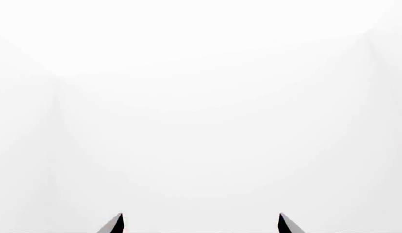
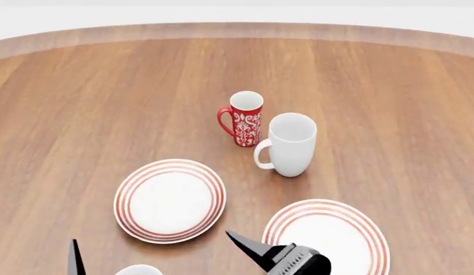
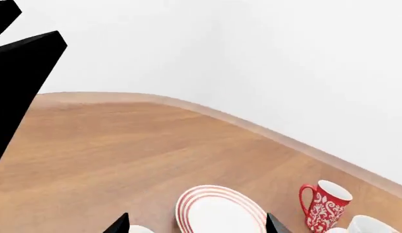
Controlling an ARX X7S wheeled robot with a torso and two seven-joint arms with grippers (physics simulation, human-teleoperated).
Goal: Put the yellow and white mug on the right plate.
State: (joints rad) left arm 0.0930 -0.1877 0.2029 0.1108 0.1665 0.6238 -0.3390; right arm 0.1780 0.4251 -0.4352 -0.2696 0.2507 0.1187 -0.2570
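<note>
Mug first: of the yellow and white mug (image 2: 139, 270) only a thin white arc of the rim shows at the very lower edge of the head view, so its yellow outside and handle cannot be seen. This arc lies btw. the single dark finger of the left pincer (image 1: 201, 224) and the pointed finger of the right pincer (image 3: 197, 225), nearer to the left one. In the right wrist view a similar small white sliver sits just inside one fingertip, but it is too little to say if it touches. Right pincer: both fingertips stand wide apart w/ nothing gripped btw. them. Its dark body covers the near edge of the right plate (image 2: 328, 207), which is white w/ red rings at the rim and has nothing on it. Left pincer: in its own wrist view the two tips are also far apart, nothing btw. them, only a pale wall (image 1: 201, 97) ahead. Beyond the right pincer's fingers lies the left plate (image 2: 170, 166), same pattern. Further off on the wooden table (image 2: 390, 103) stand the slim red mug (image 2: 246, 120) and the taller white mug (image 2: 289, 143), upright and just beside each other, well apart from both pincers.
</note>
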